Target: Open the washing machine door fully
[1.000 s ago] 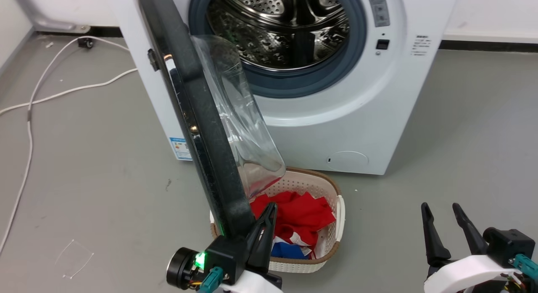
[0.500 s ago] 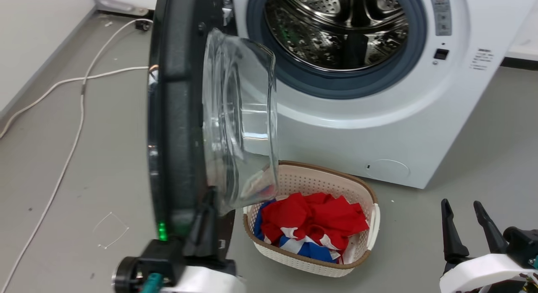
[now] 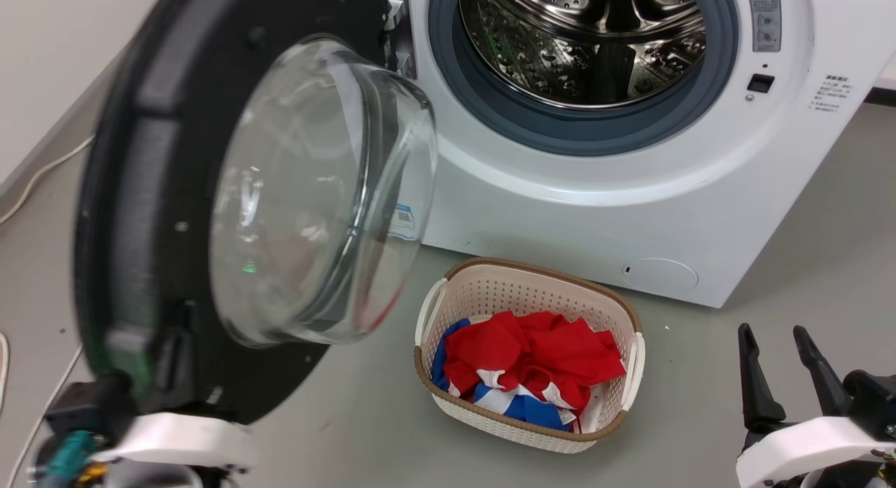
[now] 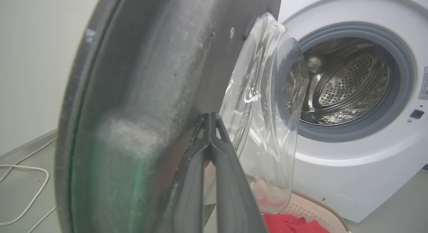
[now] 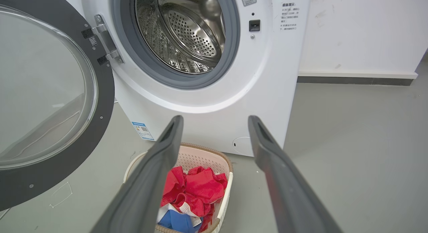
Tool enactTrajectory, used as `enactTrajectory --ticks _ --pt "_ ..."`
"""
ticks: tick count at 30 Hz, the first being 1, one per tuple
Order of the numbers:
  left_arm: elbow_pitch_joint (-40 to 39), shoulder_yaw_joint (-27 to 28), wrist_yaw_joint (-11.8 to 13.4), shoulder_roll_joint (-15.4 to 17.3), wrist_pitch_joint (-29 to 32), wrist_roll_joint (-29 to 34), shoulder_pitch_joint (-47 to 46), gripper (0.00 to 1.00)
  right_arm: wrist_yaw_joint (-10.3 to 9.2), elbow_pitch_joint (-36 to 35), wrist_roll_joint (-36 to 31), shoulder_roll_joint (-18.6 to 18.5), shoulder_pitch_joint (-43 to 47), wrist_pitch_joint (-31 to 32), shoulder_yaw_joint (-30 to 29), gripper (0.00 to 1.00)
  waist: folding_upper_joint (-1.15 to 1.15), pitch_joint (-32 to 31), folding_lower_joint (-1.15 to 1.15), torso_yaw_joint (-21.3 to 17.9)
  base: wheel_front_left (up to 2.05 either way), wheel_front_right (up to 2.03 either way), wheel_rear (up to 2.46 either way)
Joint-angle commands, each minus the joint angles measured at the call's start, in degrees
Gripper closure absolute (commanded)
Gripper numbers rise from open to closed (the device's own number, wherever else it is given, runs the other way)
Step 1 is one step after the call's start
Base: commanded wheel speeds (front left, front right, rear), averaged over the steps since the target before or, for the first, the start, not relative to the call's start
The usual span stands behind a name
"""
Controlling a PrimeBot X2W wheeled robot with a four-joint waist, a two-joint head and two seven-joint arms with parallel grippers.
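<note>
While washing machine door (image 3: pixel 122 194) hangs wide open, left gripper (image 4: pixel 210 116) fingers closed, empty, against door's inner rim; right gripper (image 3: pixel 771 332) spread wide, empty, well clear of door.

basket (image 3: pixel 530 269) sits before the drum (image 3: pixel 588 47), right of the washing machine door (image 3: pixel 140 166)

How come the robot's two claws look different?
The left gripper has its fingers shut together; the right gripper holds them wide apart. The left gripper is against the washing machine door, on its black inner side; the right gripper touches nothing. Both have two long dark fingers.
</note>
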Motion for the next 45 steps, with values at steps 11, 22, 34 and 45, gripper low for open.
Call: enactTrajectory --ticks 11,22,34,45 --pt "10.22 11.32 -5.48 6.88 -2.63 -5.88 -3.28 1.0 -0.01 -2.64 -0.51 0.06 -0.94 1.39 -0.76 0.0 0.0 4.04 0.0 -1.34 0.0 0.0 0.0" --pt "23.96 17.2 -10.34 9.24 -3.91 -6.09 -9.94 1.0 -0.01 -2.64 -0.8 0.06 -2.77 1.77 -0.32 0.0 0.0 5.89 0.0 -3.03 0.0 0.0 0.0" --pt "20.9 18.92 -10.75 2.85 -3.97 0.56 -5.14 1.0 -0.01 -0.36 0.64 0.06 -1.34 0.51 0.06 0.0 0.0 1.92 0.0 -3.92 0.0 0.0 0.0" --pt "9.05 9.72 -10.64 -4.29 -3.46 7.52 2.57 1.0 -0.01 1.25 1.28 0.06 0.52 0.03 1.44 0.0 0.0 -2.74 0.0 -5.08 0.0 0.0 0.0"
